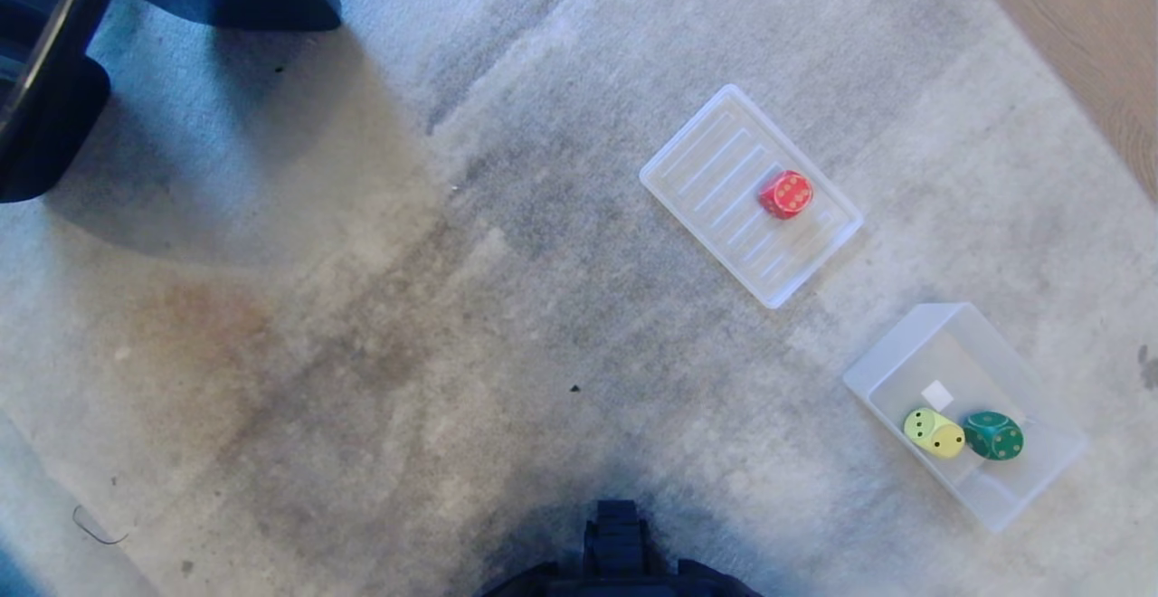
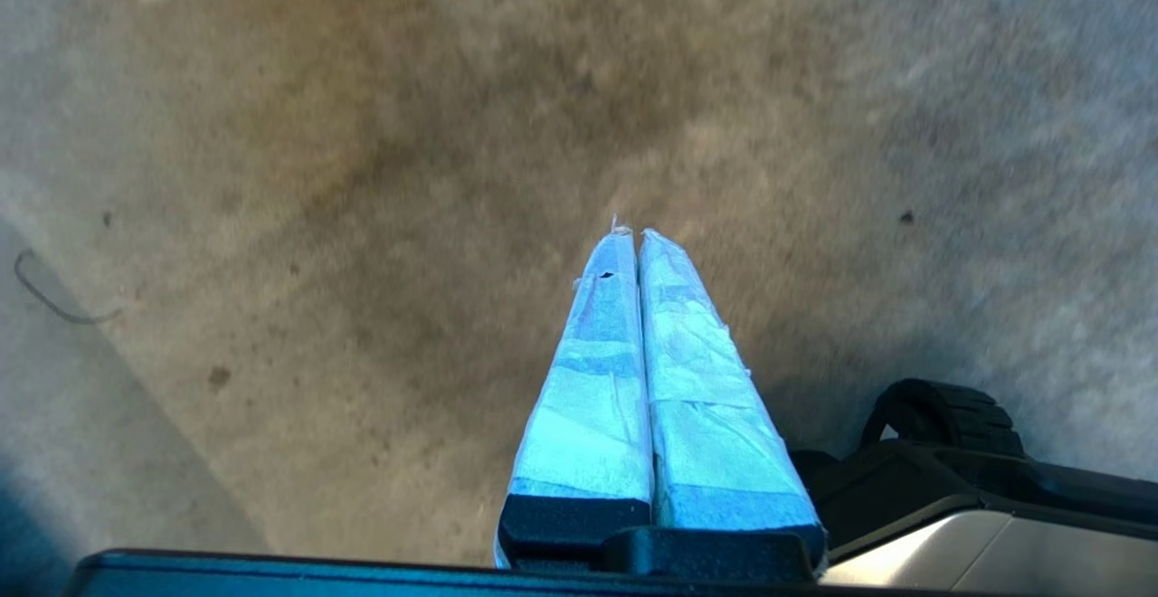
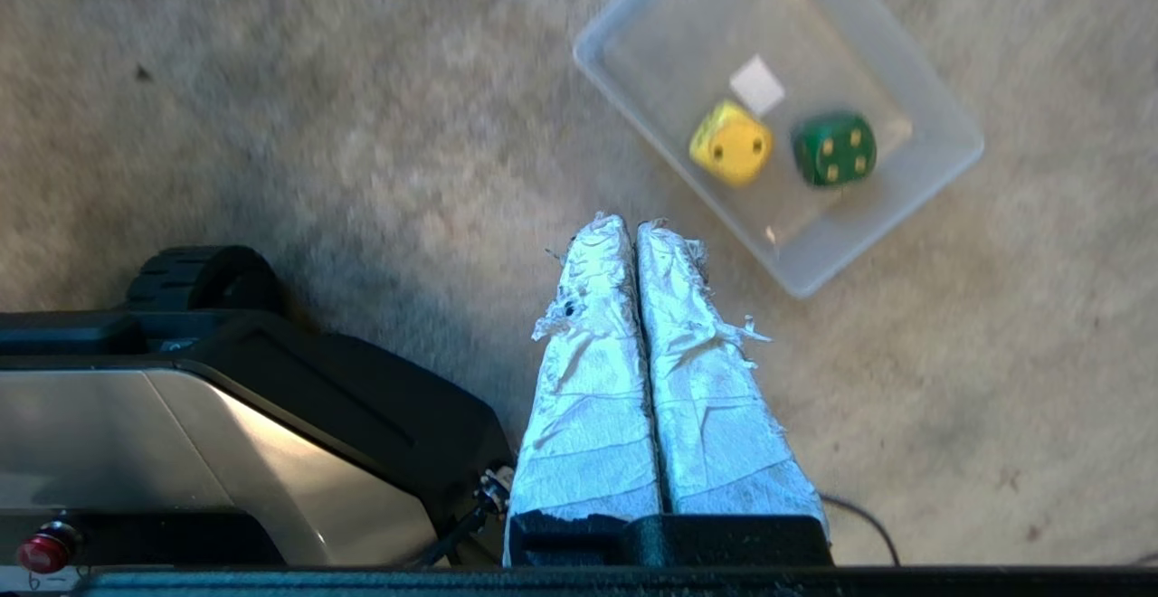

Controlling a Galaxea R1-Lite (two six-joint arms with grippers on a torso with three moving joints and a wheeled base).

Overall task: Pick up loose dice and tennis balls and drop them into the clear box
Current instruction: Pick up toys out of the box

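worn grey carpet (image 1: 380,326), stained. translucent box (image 1: 905,344) near right, low walls, rounded corners; inside it yellow die (image 1: 934,432) touching green die (image 1: 993,435), both rounded cubes with pips. ribbed flat tray (image 1: 715,163) farther, red die (image 1: 785,194) on it. left gripper (image 2: 631,233) tape-wrapped, pressed together, empty, over bare carpet. right gripper (image 3: 624,222) same, empty, near box.

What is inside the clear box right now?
The clear box holds a yellow die and a green die, side by side, plus a small white square. Nothing covers them; the rest looks bare.
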